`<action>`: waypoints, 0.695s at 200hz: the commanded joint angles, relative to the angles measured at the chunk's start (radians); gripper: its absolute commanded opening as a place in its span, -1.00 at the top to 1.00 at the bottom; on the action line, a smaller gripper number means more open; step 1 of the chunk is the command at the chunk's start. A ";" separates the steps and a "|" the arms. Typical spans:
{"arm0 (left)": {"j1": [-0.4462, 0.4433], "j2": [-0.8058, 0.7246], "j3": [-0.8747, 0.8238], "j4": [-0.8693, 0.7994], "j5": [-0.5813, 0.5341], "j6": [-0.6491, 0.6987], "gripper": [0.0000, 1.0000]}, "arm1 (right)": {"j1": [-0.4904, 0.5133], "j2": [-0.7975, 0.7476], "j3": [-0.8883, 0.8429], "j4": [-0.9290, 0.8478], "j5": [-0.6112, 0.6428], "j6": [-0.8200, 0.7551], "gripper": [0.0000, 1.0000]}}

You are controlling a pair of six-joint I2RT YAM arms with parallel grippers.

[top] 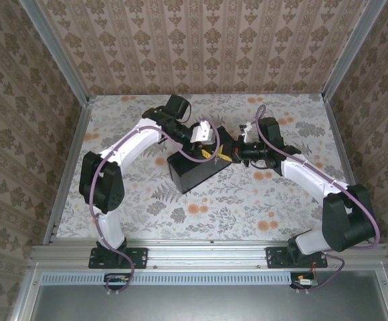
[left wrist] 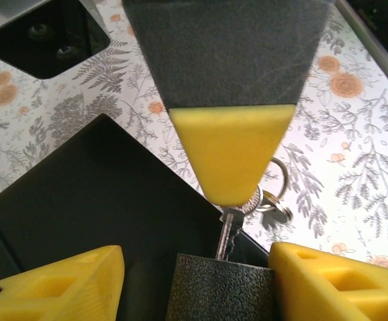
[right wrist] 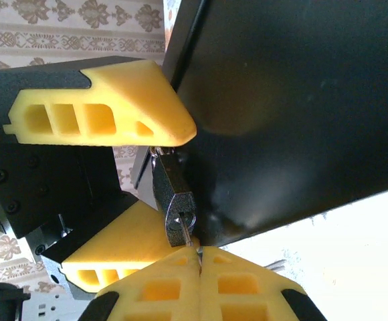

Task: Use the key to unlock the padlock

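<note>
Pinching the key: the right gripper (right wrist: 199, 259) has it, yellow fingertips pressed flat together with the key (left wrist: 225, 234) nipped between their very ends.
Key: thin grey metal, and the blade runs straight into the keyway at the end of the padlock. In the left wrist view its head sits tucked under the right gripper's yellow tip.
Key ring (left wrist: 276, 194): a small wire loop hanging off the key's head, out to one side above the tabletop.
Padlock (right wrist: 174, 200): small, dark, crinkle-finished body, right up against the wall of the black box (right wrist: 294, 100). Its shackle end is hidden behind the upper finger of the left gripper.
Left gripper (left wrist: 195, 251): jaws standing apart, one yellow finger on each side of the padlock, nothing clamped. The left wrist view shows a clear gap on one side. The other finger is just beside the padlock's body, and whether it touches cannot be told.
Black box: sits skewed in the middle of the overhead view, with both arms reaching in to meet over it, right of its middle.
Tabletop (top: 247, 200): floral-patterned, grey ferns and orange blooms showing around the box.
</note>
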 commanded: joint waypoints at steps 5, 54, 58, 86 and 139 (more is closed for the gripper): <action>0.012 -0.012 0.007 -0.124 0.031 0.075 -0.26 | -0.007 0.000 0.027 -0.043 -0.057 -0.039 1.00; 0.026 -0.005 0.033 -0.177 0.011 0.108 -0.23 | -0.008 0.006 0.031 -0.050 -0.054 -0.048 1.00; 0.027 -0.003 0.039 -0.187 0.012 0.112 -0.24 | -0.008 0.006 0.032 -0.052 -0.054 -0.049 1.00; 0.034 0.004 0.076 -0.238 0.020 0.137 -0.25 | -0.007 0.010 0.037 -0.060 -0.048 -0.055 1.00; 0.027 0.037 0.105 -0.257 0.020 0.170 -0.17 | -0.008 0.014 0.045 -0.058 -0.054 -0.064 1.00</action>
